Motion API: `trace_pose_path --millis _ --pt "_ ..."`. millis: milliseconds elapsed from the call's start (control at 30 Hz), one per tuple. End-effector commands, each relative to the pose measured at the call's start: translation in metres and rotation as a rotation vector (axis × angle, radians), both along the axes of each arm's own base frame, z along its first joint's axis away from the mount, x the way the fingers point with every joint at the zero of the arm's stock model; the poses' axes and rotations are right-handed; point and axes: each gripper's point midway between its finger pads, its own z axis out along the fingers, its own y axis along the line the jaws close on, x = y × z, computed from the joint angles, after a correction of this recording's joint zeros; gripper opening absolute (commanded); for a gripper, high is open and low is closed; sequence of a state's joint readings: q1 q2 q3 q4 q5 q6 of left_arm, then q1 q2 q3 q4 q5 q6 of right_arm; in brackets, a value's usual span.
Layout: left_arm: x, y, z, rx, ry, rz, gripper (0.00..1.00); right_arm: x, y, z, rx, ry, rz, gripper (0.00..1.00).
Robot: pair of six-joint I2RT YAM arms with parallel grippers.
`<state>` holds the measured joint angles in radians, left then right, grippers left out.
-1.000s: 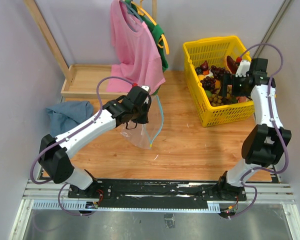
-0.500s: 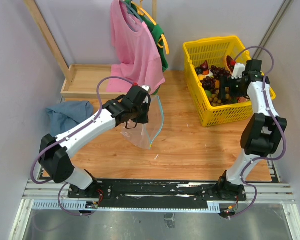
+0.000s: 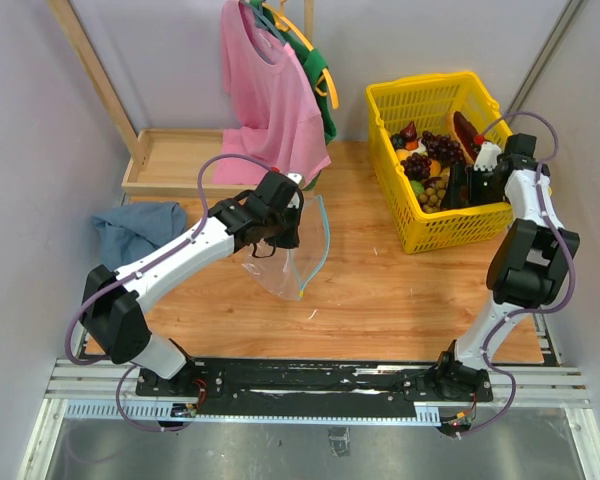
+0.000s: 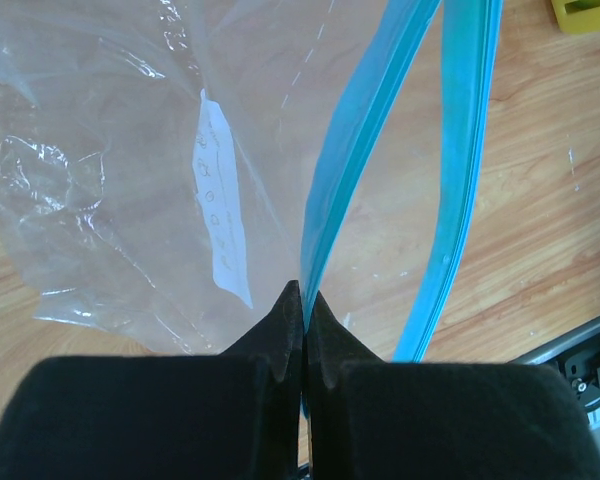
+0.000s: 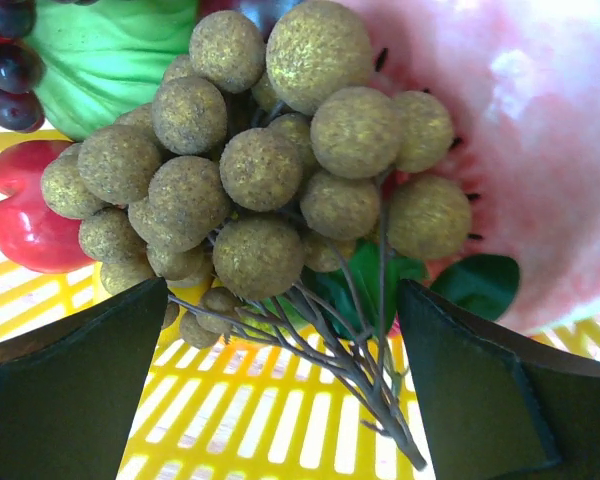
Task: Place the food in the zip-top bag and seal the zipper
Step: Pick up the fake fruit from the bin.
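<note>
Tan berry cluster [image 5: 250, 170], light, knobbly: I'd take its wiry stalks; right gripper [image 5: 280, 330] gapes empty, left gripper [image 4: 304, 300] pinches limp zip-top bag [image 4: 110, 180] by the zipper [image 4: 352, 170].

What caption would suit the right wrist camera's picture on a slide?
Open right gripper lined up on a tan berry cluster in the yellow basket, a watermelon slice beside it.

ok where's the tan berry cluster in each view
Top external: the tan berry cluster lies in the yellow basket, near its front wall, right of centre.
Left wrist: not in it; the zip-top bag shows.
Right wrist: it fills the middle, between the fingers of the open right gripper.
Shared landmark: the yellow basket's mesh, under the cluster in the right wrist view and around it from above.
</note>
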<state>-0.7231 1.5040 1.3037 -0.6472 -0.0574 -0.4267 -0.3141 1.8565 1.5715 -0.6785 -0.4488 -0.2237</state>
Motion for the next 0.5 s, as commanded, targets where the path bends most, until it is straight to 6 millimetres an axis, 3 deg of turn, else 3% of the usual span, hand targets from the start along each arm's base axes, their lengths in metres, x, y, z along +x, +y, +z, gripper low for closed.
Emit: trace_pose_path --millis 0,133,467 --pt "0.006 -0.005 0.017 -0.040 -0.040 -0.011 0.00 -0.009 0.021 -0.021 0.127 0.064 0.051 0.99" --pt "0.006 -0.005 0.018 -0.042 -0.037 -0.010 0.00 -0.013 0.043 -0.012 0.247 0.057 0.105 0.99" --pt "0.005 -0.007 0.020 -0.054 -0.031 -0.005 0.00 -0.025 0.058 0.032 0.303 -0.010 0.126 0.97"
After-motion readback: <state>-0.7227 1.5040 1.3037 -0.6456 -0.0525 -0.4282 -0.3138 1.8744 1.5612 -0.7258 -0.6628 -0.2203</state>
